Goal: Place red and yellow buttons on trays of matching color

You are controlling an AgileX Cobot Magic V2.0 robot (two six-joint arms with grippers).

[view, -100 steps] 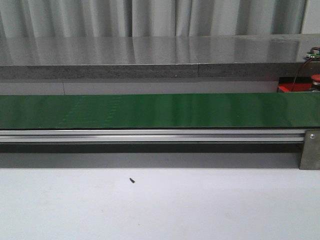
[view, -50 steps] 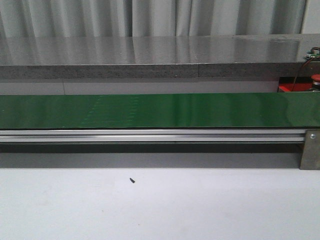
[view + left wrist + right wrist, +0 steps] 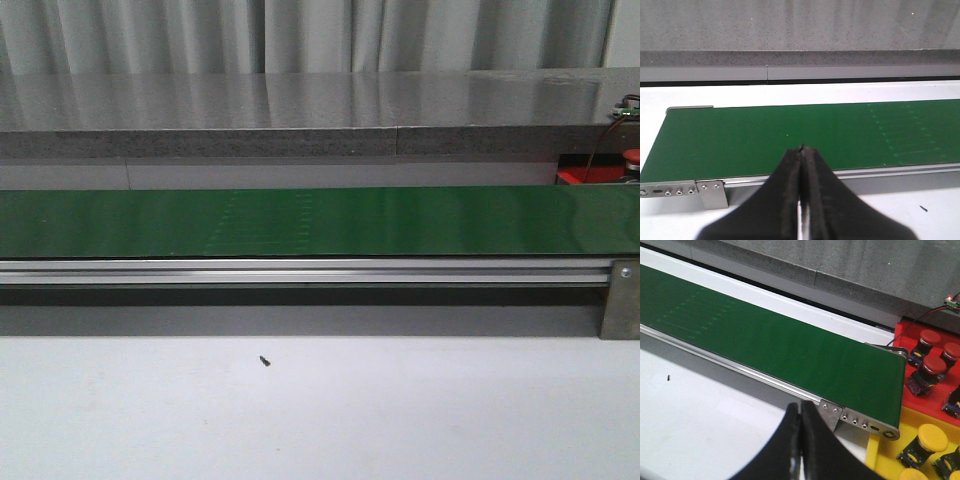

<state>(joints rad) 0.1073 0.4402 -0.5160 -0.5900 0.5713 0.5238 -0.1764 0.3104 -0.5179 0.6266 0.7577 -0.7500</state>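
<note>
In the right wrist view a red tray (image 3: 902,332) holds several red buttons (image 3: 934,365), and a yellow tray (image 3: 880,452) beside it holds several yellow buttons (image 3: 932,436), both past the belt's end. In the front view only a sliver of the red tray (image 3: 590,176) and one red button (image 3: 632,155) show at far right. The green belt (image 3: 320,220) carries no button. My left gripper (image 3: 801,148) is shut and empty over the belt's near edge. My right gripper (image 3: 800,416) is shut and empty above the white table near the belt's end bracket.
A grey counter (image 3: 300,110) runs behind the belt. An aluminium rail (image 3: 300,270) fronts the belt, with a bracket (image 3: 620,300) at its right end. A small black speck (image 3: 264,361) lies on the white table. A circuit board with wires (image 3: 951,301) sits behind the red tray.
A faint dotted pattern on the belt has shifted to the right. Neither arm shows in the front view.
</note>
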